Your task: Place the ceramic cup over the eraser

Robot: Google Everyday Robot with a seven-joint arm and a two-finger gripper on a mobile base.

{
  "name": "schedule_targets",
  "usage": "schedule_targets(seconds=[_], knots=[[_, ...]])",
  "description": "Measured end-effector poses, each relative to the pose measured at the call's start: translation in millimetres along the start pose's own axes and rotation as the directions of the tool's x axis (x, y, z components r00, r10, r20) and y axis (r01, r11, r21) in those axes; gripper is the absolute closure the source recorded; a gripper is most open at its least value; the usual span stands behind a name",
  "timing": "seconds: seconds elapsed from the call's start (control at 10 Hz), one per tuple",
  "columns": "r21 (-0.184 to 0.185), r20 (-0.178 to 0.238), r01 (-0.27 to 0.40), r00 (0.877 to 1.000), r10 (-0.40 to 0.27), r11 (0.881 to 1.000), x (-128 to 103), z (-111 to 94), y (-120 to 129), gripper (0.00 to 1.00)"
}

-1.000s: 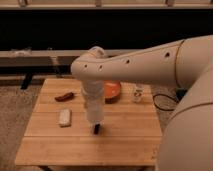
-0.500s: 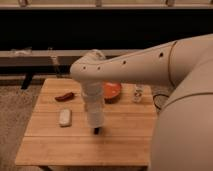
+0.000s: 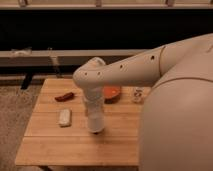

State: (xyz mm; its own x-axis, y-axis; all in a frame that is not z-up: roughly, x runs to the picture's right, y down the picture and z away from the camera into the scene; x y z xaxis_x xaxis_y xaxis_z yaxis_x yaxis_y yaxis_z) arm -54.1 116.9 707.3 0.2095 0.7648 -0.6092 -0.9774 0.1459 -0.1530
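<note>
One change: the pincer (image 3: pixel 95 119), clenched on the ceramic cup (image 3: pixel 95 121), is lowering it toward the surface (image 3: pixel 75 145); the eraser, visible earlier, still barely shows.

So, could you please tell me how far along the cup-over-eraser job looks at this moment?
Nearly done: the ceramic cup is held above the wooden table, between the whitish pad and the orange bowl, and a dark sliver of the eraser still shows below it. In hand: the gripper is shut on the ceramic cup from above. Left: setting the cup down over the eraser, letting go and lifting the arm away.
</note>
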Motion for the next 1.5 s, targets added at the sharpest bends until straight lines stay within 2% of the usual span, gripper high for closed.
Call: schedule_targets(seconds=[0.1, 0.3, 0.4, 0.5, 0.8, 0.9, 1.2, 1.4, 1.5], knots=[[-0.005, -0.002, -0.003, 1.000, 0.003, 1.000, 0, 7, 0, 0.95], [-0.002, -0.014, 0.005, 1.000, -0.005, 1.000, -1, 22, 3, 0.73], [0.000, -0.021, 0.005, 1.000, -0.005, 1.000, -2, 26, 3, 0.66], [0.007, -0.038, 0.004, 0.999, -0.004, 1.000, -1, 32, 0, 0.54], [0.020, -0.059, 0.011, 0.998, -0.010, 1.000, 1, 45, 0, 0.26], [0.018, -0.058, 0.009, 0.998, -0.008, 1.000, 1, 48, 0, 0.22], [0.016, -0.057, 0.008, 0.998, -0.008, 1.000, 0, 52, 2, 0.22], [0.019, -0.038, 0.011, 0.999, -0.011, 1.000, -2, 43, 1, 0.22], [0.021, -0.020, 0.015, 1.000, -0.014, 1.000, -4, 33, 0, 0.22]])
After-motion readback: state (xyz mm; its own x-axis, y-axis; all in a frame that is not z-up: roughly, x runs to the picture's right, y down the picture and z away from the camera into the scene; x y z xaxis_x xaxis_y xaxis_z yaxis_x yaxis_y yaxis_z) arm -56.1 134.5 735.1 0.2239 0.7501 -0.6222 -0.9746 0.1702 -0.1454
